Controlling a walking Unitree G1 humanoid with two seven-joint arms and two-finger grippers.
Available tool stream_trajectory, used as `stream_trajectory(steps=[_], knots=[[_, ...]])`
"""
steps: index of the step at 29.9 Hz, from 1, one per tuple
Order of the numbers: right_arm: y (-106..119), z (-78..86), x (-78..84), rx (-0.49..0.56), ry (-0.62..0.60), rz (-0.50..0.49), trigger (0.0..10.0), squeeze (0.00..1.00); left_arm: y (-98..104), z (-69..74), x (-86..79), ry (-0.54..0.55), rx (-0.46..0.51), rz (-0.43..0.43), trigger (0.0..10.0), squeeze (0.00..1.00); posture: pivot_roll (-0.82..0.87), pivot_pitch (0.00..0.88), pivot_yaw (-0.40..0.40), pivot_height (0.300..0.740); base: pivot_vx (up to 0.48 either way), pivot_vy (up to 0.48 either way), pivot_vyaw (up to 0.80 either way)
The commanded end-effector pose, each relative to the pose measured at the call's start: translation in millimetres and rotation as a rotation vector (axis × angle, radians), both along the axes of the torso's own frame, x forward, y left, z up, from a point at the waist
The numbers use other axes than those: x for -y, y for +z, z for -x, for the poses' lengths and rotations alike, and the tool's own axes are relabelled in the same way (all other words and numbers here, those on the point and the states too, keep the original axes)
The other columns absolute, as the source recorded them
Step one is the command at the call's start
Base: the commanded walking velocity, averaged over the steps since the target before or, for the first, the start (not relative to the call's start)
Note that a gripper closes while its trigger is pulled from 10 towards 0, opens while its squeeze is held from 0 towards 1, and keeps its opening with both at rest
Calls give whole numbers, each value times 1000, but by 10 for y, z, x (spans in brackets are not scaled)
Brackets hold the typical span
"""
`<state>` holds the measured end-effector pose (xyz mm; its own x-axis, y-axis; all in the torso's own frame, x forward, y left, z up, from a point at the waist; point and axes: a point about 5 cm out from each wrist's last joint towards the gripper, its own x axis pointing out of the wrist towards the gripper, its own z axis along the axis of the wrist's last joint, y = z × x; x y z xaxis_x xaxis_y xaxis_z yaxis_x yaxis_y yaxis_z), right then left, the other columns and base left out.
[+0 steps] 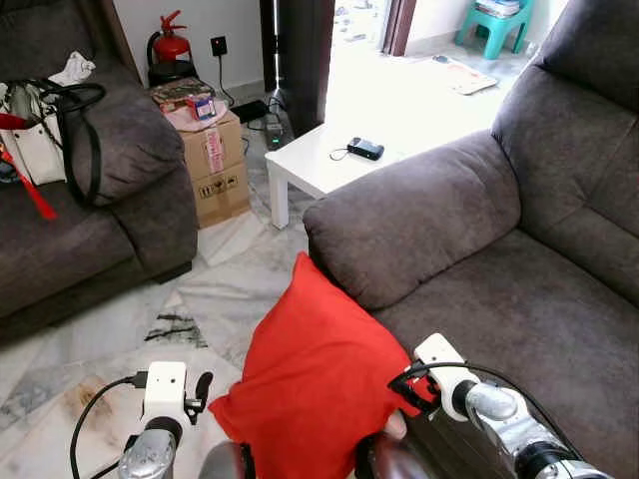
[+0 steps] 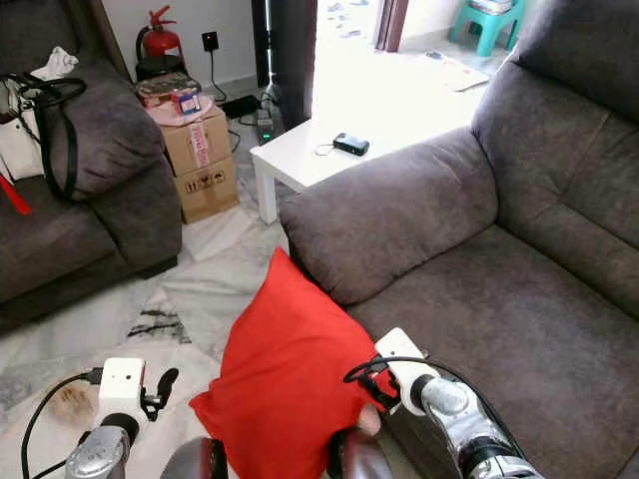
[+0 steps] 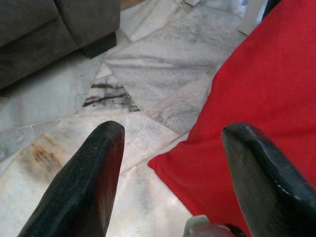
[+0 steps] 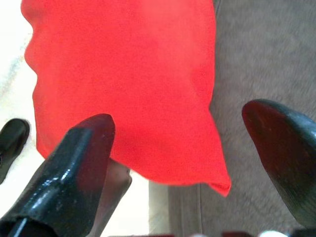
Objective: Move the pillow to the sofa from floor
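1. One red pillow, the item to be moved: it stands on a corner on the marble floor, tilted, its top corner leaning against the front of the grey sofa just below the armrest. Its long axis runs from low near the robot up toward the armrest.
2. Right gripper: fingers spread wide, nothing pinched. One finger lies over the red cloth, the other over the sofa seat, so the pillow's lower right edge sits between them. This arm looks the nearer and better placed for a grasp.
3. Left gripper: fingers spread, empty, low over the floor. The pillow's lower left corner lies just ahead, toward the robot's right.
4. Judgement: the pillow sits between both arms, and the seat cushion lies just to its right and higher.
5. Surroundings: white low table, cardboard box, second sofa with a bag.
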<state>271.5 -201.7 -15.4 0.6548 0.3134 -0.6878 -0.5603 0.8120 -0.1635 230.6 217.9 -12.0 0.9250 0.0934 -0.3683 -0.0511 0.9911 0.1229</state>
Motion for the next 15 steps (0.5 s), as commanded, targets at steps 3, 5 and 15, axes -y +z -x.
stream_trajectory(steps=[3, 5, 15], knots=[[-22, -2, -18, -29, -48, -20, 10000, 0, 22, 32, -16, 6, 16, 6, 10000, 0, 60, 158, -94, 638, 0, 0, 0], [-34, 2, -47, -37, -64, -40, 10000, 0, 27, 39, -16, 5, 19, 5, 10000, 0, 62, 161, -95, 638, 0, 0, 0], [-117, 58, -156, -103, -280, -257, 10000, 0, 25, 236, 22, 4, 17, 19, 10000, 0, 83, 236, -107, 638, 0, 0, 0]])
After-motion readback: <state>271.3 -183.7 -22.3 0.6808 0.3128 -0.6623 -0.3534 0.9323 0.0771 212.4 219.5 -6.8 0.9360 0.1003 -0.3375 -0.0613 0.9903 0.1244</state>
